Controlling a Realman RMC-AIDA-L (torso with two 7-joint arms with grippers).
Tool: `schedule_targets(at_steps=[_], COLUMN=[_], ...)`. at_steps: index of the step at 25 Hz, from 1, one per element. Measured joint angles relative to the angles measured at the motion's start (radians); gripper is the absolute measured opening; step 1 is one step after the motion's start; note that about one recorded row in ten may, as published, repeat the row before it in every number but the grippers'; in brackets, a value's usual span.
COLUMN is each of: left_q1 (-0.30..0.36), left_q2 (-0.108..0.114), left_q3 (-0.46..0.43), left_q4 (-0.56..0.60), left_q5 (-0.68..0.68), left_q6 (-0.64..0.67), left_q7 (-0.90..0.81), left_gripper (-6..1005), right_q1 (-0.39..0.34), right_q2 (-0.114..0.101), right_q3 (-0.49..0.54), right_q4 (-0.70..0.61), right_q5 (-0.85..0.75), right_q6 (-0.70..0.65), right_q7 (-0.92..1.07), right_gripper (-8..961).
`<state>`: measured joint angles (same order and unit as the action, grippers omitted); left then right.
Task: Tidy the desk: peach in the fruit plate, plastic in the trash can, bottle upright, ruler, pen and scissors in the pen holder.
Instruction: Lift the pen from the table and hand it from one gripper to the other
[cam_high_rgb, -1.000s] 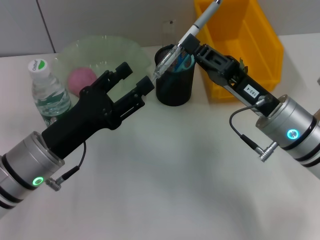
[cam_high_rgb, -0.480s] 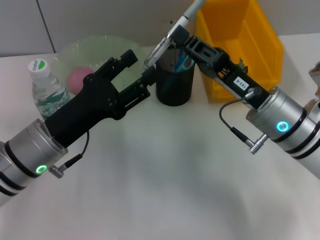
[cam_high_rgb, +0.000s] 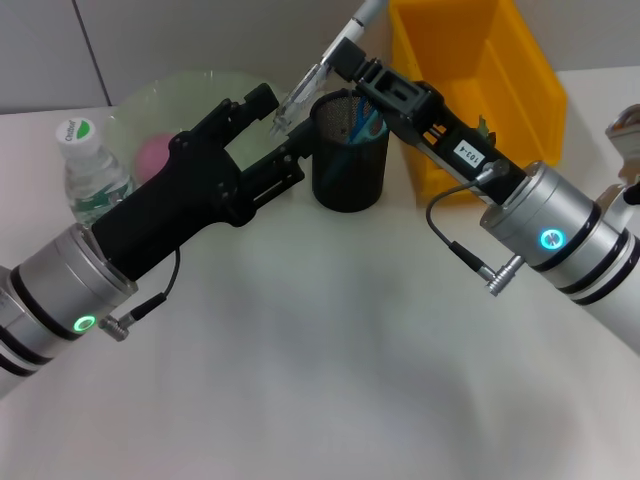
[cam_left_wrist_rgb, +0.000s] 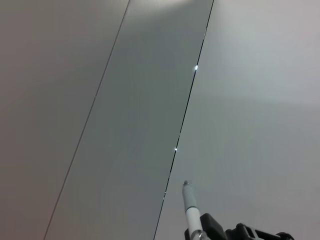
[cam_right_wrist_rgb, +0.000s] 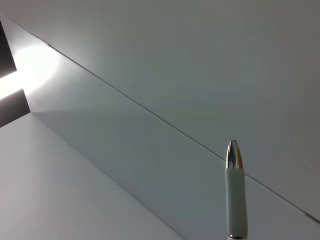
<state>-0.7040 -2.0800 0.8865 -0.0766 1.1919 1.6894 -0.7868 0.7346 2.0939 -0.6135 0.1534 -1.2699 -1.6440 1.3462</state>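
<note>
Pen (cam_high_rgb: 322, 66) lifted; right gripper (cam_high_rgb: 345, 62) clamped; left gripper (cam_high_rgb: 275, 125) agape

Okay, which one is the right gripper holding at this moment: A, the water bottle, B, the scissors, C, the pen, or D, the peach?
C: the right gripper is shut on the pen, held tilted above the black mesh pen holder, while the peach lies in the fruit plate.

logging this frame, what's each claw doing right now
Left claw: open, empty, beside the pen holder.
Right claw: shut on the pen, above the holder.
</note>
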Motion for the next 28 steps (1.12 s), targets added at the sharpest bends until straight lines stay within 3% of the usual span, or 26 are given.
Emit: schedule_targets(at_steps=[28], left_q1=[-0.001], left_q2=[0.000], left_q3=[-0.014], left_q4=[-0.013], left_q5=[-0.001], left_q6=[-0.001], left_q7=[0.037], left_gripper=[783], right_q1=[0.023], right_q2=[0.000], right_q3=[0.026], right_q4=[0.077], right_q5=[-0.007], right_q6=[0.016], right_q7=[0.130], right_gripper=[111])
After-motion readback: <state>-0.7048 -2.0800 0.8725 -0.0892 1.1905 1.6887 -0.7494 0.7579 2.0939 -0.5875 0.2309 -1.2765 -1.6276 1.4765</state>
